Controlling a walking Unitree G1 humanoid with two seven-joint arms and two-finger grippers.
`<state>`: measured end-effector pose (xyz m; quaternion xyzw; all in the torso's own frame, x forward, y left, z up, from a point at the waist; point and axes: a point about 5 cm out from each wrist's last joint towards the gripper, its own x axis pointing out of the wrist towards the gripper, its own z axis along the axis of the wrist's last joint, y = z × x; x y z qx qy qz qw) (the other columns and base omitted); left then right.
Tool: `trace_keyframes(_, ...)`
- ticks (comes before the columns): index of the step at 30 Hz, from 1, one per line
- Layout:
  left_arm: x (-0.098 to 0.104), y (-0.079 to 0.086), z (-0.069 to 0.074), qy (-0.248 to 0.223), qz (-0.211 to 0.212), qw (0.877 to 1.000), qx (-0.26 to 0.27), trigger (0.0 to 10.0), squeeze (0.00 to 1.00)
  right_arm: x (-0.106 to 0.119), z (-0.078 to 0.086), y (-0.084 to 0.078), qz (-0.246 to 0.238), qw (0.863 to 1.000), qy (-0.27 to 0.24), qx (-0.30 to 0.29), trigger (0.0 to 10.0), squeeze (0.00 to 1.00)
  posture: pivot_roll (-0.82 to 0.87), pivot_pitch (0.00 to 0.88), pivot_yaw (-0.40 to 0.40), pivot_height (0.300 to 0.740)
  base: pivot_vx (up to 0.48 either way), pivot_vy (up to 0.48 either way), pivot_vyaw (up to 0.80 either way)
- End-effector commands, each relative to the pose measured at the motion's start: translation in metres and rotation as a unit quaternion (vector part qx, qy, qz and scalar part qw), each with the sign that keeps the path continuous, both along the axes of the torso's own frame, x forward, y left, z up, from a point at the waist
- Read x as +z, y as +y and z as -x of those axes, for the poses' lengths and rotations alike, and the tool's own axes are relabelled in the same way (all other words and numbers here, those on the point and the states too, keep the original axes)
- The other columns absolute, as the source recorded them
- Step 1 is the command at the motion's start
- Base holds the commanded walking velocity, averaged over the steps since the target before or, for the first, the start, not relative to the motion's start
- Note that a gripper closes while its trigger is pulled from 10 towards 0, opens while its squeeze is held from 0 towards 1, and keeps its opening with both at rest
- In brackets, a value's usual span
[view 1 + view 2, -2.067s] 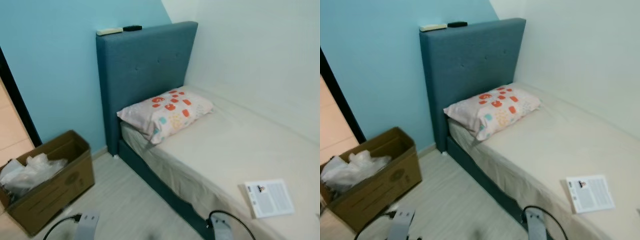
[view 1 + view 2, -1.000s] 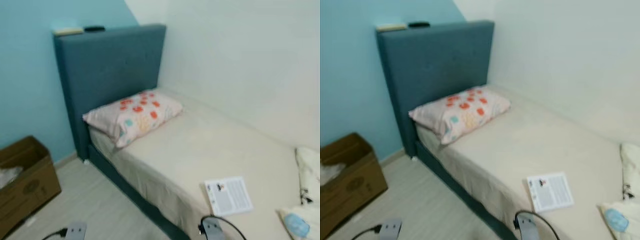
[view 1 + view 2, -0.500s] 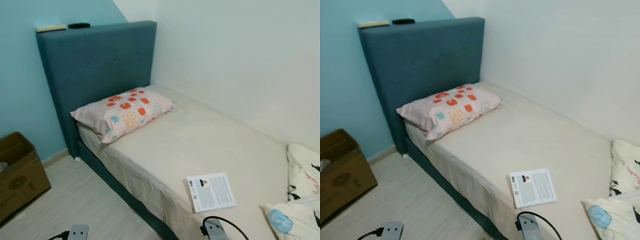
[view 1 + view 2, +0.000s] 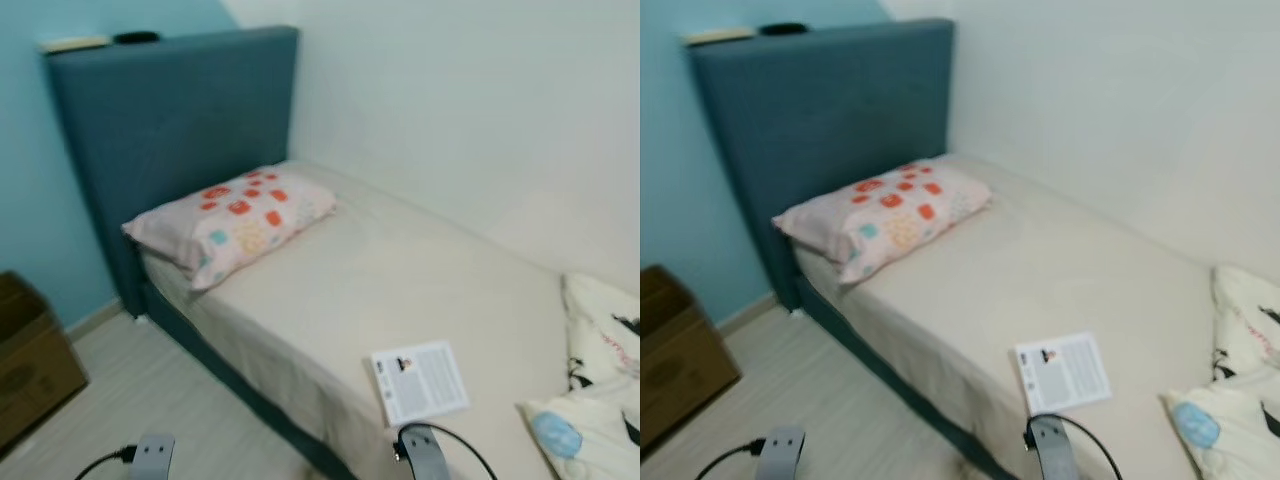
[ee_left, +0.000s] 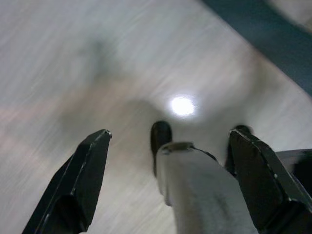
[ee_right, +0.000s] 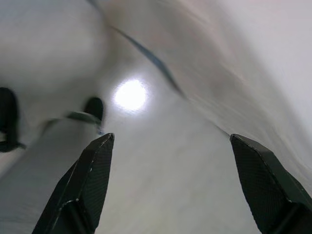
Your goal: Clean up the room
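I have the bed in front of me, running away and to my right along the white wall, its blue padded headboard against the light blue wall on my left. The sheet is a plain cream cotton, smooth and nearly flat. A soft, oblong pillow printed with red and teal patches lies at the head end, its long axis across the bed. At the far right edge lie white printed pillows, one with a blue patch.

The thing I judge worth picking up first is the book, a thin paperback with a printed cover lying near the bed's front edge, its long side roughly across the mattress. It lies just ahead of my right arm, so that arm is plainly nearer; the left arm hangs over the pale wood-grain floor, well apart from it.

The left gripper is spread wide with nothing held, pointing down at the floor. The right gripper is likewise wide open and empty.

A brown cardboard box stands on the floor at far left. Two small objects rest on the headboard top — too small to identify.
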<state>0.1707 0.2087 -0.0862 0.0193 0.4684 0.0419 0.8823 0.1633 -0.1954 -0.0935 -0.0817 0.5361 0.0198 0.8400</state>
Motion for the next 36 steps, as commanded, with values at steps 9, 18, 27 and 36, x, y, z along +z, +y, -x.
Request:
trace_keyframes(9,-0.004,-0.005,0.008,0.01,0.009,1.0,0.0,10.0,0.0,0.003,-0.008,0.0,0.002,1.0,-0.009,0.006,10.0,0.0,0.21,0.0,-0.172,0.74,0.292,0.0,0.0)
trace_keyframes(18,-0.004,-0.005,0.007,0.009,0.008,1.0,0.012,10.0,0.0,0.004,-0.01,-0.001,-0.016,0.998,-0.009,-0.054,10.0,0.0,0.21,0.0,-0.166,0.74,0.028,0.0,0.0)
trace_keyframes(27,-0.004,-0.003,0.008,0.008,0.008,1.0,0.015,10.0,0.0,0.009,-0.017,-0.01,-0.03,0.991,-0.028,-0.128,10.0,0.0,0.21,0.0,-0.161,0.725,0.0,0.0,0.0)
trace_keyframes(36,-0.004,0.001,0.01,0.008,0.003,1.0,0.02,10.0,0.0,0.031,-0.058,-0.01,-0.16,0.945,-0.12,-0.258,10.0,0.0,0.22,0.0,-0.155,0.695,0.0,0.0,0.0)
